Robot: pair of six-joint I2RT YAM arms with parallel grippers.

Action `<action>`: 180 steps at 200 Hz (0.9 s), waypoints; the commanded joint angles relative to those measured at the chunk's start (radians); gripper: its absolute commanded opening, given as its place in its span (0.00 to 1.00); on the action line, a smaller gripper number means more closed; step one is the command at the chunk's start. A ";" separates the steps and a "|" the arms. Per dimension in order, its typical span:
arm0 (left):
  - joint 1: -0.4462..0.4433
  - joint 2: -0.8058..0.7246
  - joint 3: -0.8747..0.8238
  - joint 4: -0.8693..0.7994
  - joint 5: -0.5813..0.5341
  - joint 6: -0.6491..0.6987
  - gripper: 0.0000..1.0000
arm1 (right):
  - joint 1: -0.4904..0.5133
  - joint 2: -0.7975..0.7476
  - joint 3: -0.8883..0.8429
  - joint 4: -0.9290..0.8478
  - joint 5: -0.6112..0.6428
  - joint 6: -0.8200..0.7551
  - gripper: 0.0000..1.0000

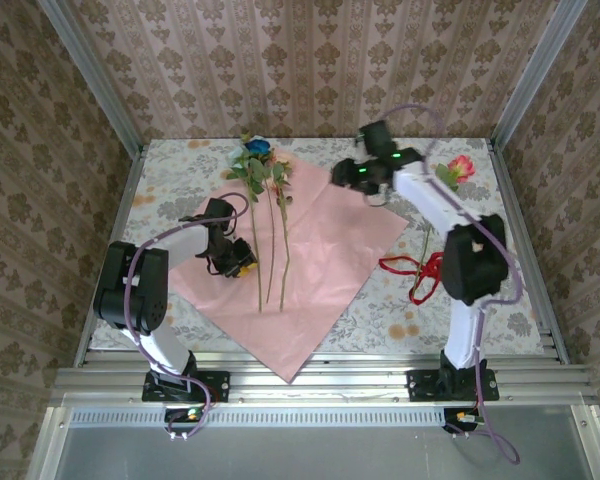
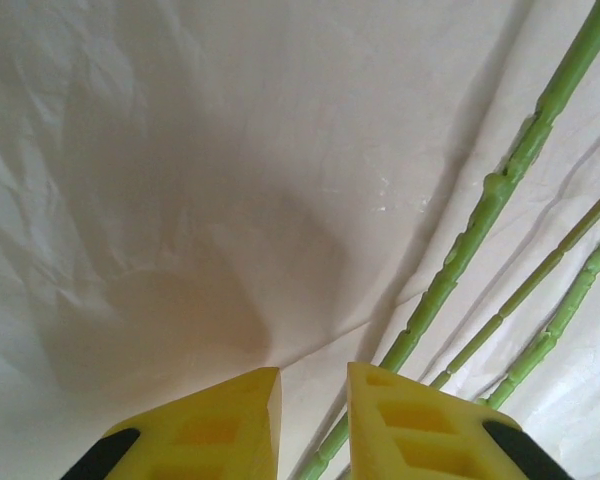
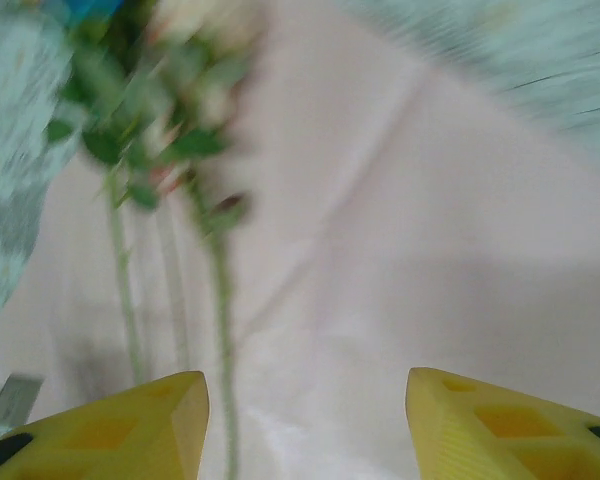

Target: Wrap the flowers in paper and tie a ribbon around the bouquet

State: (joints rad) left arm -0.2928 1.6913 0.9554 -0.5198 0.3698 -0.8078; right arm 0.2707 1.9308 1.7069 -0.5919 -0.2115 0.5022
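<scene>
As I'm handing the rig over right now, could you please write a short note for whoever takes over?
Left gripper: low over the paper, jaws nearly together, a green stem running into the gap; grip unclear.
Right gripper: open, empty, above the paper near the flower heads.
Things: paper spread flat, three flowers lying on it; pink rose off the paper, far right; red ribbon loose at the right, off the paper.
Done: paper laid, three flowers placed.
Left: probably add the rose, wrap, tie ribbon.

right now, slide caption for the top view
Three flower stems laid on pink paper, a rose and red ribbon waiting to the right.
</scene>
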 commanded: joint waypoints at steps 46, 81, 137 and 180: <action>0.006 -0.021 -0.011 -0.015 0.001 0.002 0.23 | -0.313 0.056 -0.105 -0.218 0.218 -0.192 0.56; 0.006 -0.024 -0.010 -0.016 0.000 -0.001 0.23 | -0.353 0.127 -0.122 -0.212 0.244 -0.197 0.56; 0.007 -0.022 0.001 -0.029 -0.003 0.006 0.23 | -0.357 0.220 -0.121 -0.188 0.258 -0.220 0.41; 0.008 -0.013 0.007 -0.036 -0.005 0.012 0.23 | -0.319 0.104 -0.150 -0.110 0.270 -0.239 0.00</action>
State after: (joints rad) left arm -0.2928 1.6913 0.9554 -0.5289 0.3698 -0.8074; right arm -0.0849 2.1288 1.5822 -0.7536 0.0463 0.2810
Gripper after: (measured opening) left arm 0.225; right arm 0.059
